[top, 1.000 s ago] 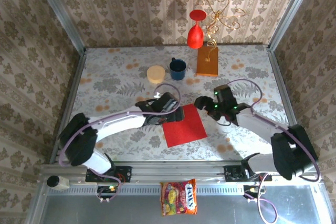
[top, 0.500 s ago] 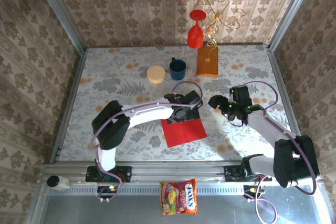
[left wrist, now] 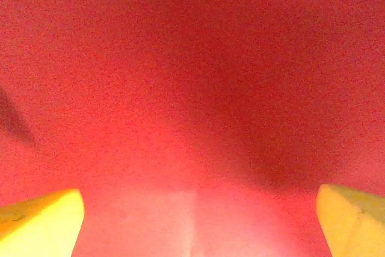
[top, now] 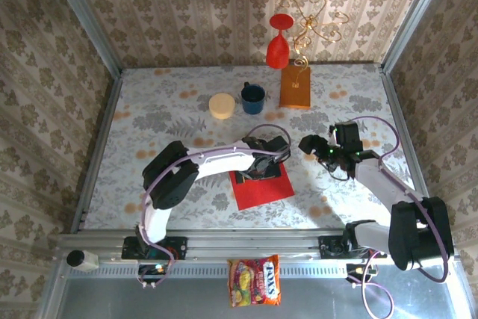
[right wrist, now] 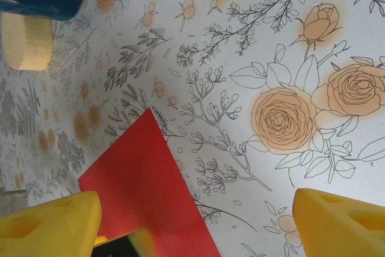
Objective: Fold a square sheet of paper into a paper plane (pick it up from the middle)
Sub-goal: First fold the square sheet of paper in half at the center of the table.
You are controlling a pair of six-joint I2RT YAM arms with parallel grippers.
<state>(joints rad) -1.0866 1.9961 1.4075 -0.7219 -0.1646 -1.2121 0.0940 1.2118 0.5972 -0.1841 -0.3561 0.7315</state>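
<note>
The square sheet of paper (top: 270,188) lies flat on the flowered desk (top: 149,121), near its front edge and midway between the two arms. The left pincer (top: 261,166) hangs low over the sheet's far half with its jaws spread wide and nothing held; its wrist view has red paper (left wrist: 192,88) between two yellow fingertips (left wrist: 39,221). The right pincer (top: 308,144) is also wide and empty, above bare desk just right of the sheet's far corner (right wrist: 144,191).
</note>
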